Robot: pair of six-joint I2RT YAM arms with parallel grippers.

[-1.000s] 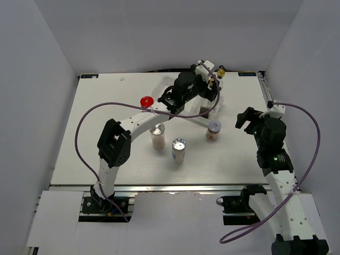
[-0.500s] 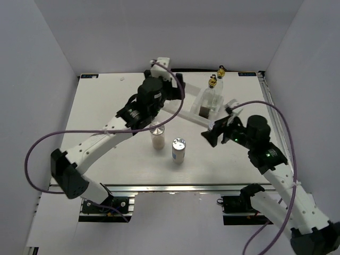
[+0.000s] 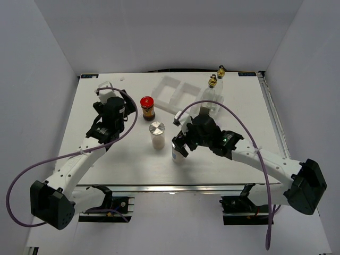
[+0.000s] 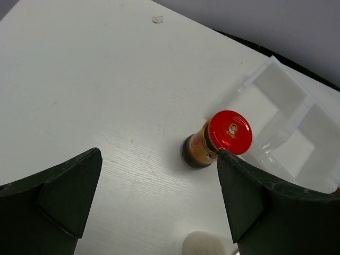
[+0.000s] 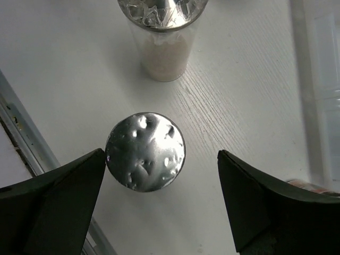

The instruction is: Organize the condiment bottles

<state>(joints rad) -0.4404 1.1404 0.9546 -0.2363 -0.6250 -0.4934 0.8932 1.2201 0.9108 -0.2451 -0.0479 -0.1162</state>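
white table (image 3: 106, 164) — grey walls (image 3: 37, 79)

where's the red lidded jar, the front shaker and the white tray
red-lidded jar (image 4: 229, 132): left wrist view, centre of the red lid
front shaker (image 5: 145, 151): right wrist view, middle of its silver cap
white tray (image 3: 171, 91): top view, bare floor of its left compartment

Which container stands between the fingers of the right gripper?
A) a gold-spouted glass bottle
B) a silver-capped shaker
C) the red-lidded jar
B: in the right wrist view a silver-capped shaker stands between the fingers of the open right gripper.
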